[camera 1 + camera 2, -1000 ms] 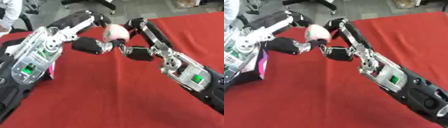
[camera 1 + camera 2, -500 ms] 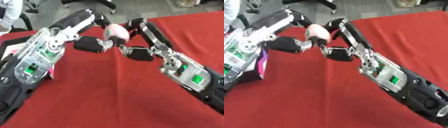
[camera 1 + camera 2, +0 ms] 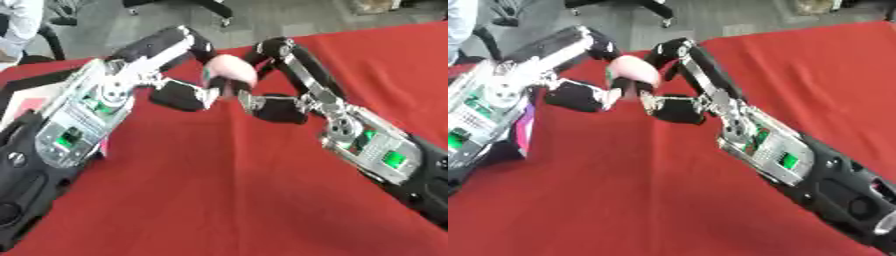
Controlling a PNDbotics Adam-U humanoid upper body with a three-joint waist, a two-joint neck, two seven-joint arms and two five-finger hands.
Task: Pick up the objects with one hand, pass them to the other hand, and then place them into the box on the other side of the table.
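1. Two hands meet above the far middle of the bench (image 3: 227, 200), which is covered in red cloth, and between them sits a pale pink rounded object (image 3: 231, 77).
2. The left hand (image 3: 179, 95) comes in from the left side, its fingers curled towards the pink object from the left and from over its top; one black finger arches above it.
3. The right hand (image 3: 677, 109) comes in from the lower right, its arm running diagonally across the cloth. Its fingers are curled round the pink object from the right and from beneath.
4. Both hands touch the pink object at once, so it is held between them, clear of the cloth. Which hand bears its weight I cannot tell.
5. The pink object is blurred; only its colour, its rounded shape and a small greenish patch on its left side can be made out.
6. A dark-rimmed box (image 3: 26, 97) lies at the left edge of the bench, partly hidden behind the left forearm; a pink patch shows inside it, and in the right eye view a purple strip (image 3: 525, 131) shows just beside the arm.
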